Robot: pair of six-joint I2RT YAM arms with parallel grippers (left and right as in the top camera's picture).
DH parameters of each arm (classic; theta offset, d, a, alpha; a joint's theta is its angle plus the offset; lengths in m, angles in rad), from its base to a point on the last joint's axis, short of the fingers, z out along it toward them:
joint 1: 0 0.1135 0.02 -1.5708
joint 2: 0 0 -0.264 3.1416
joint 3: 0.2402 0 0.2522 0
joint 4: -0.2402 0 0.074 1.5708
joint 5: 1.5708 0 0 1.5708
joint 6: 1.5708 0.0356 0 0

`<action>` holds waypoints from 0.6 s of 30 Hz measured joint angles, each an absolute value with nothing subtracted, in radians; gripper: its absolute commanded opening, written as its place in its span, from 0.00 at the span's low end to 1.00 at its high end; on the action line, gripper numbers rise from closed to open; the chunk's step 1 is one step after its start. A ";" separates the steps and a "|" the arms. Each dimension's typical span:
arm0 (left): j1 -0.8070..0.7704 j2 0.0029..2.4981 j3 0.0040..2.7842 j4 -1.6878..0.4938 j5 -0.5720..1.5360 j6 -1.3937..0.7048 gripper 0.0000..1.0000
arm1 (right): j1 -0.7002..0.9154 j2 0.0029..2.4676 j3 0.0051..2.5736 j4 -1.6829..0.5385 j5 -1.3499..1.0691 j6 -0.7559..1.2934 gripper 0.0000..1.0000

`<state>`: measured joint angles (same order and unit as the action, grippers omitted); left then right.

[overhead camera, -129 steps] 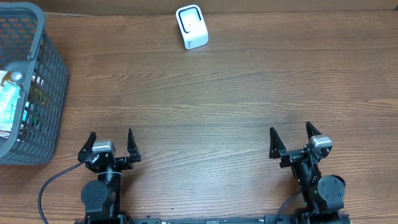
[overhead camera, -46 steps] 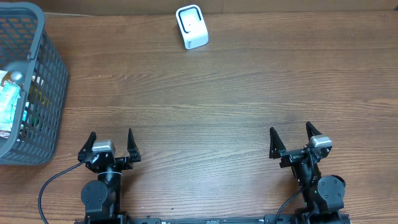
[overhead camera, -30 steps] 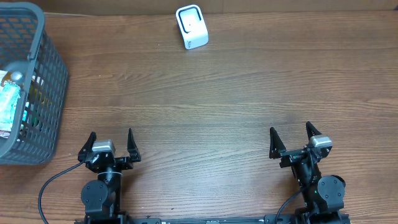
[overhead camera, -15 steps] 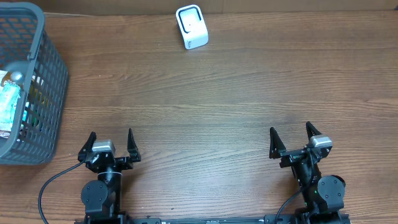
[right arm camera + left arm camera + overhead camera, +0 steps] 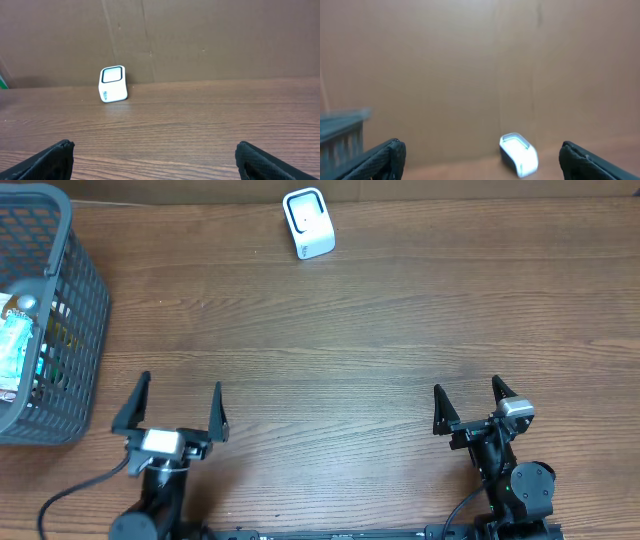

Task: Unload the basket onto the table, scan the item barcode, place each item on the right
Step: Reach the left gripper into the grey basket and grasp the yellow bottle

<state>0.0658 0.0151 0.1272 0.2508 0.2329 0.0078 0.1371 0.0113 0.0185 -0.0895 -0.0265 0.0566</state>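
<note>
First, table from overhead (image 5: 380, 330): wooden surface, bare across the centre and right, with wide room between the arms and the far edge.
Basket (image 5: 82, 330): grey mesh, at the left edge, partly cut off by the frame.
Items (image 5: 14, 345): packaged goods inside the basket; no barcode can be made out.
Scanner (image 5: 308, 223): white, at the far edge, left of centre, well apart from both grippers.
Left gripper (image 5: 181, 383): at the near edge, jaws spread wide, holding nothing.
Right gripper (image 5: 467, 385): at the near edge, jaws spread wide, holding nothing.
Left wrist view, fingers (image 5: 382, 159): at the lower corners, nothing between them; picture blurred.
Left wrist view, scanner (image 5: 519, 154): ahead, right of centre, before a brown wall (image 5: 445, 65).
Left wrist view, basket (image 5: 340, 132): blurred, at the left edge.
Right wrist view, fingers (image 5: 257, 157): at the lower corners, bare table (image 5: 200, 120) between them.
Right wrist view, scanner (image 5: 113, 84): ahead, left of centre, near the wall (image 5: 210, 40).
</note>
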 measured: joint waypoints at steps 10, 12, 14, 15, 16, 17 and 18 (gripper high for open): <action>0.066 0.356 1.039 -0.527 0.156 0.070 1.00 | 0.137 0.011 0.019 -0.089 -0.027 0.057 1.00; 0.065 0.540 1.302 -0.715 0.148 0.089 1.00 | 0.137 0.010 0.019 -0.087 -0.027 0.057 1.00; 0.065 0.717 1.533 -0.881 0.144 0.105 1.00 | 0.137 0.010 0.019 -0.089 -0.026 0.057 1.00; 0.065 0.799 1.636 -0.957 0.146 0.112 1.00 | 0.137 0.010 0.019 -0.088 -0.026 0.056 1.00; 0.065 0.887 1.748 -1.042 0.150 0.116 1.00 | 0.137 0.010 0.019 -0.089 -0.027 0.056 1.00; 0.065 0.971 1.842 -1.107 0.157 0.117 1.00 | 0.137 0.010 0.019 -0.089 -0.027 0.057 1.00; 0.065 1.055 1.920 -1.148 0.165 0.117 1.00 | 0.137 0.010 0.019 -0.088 -0.027 0.057 1.00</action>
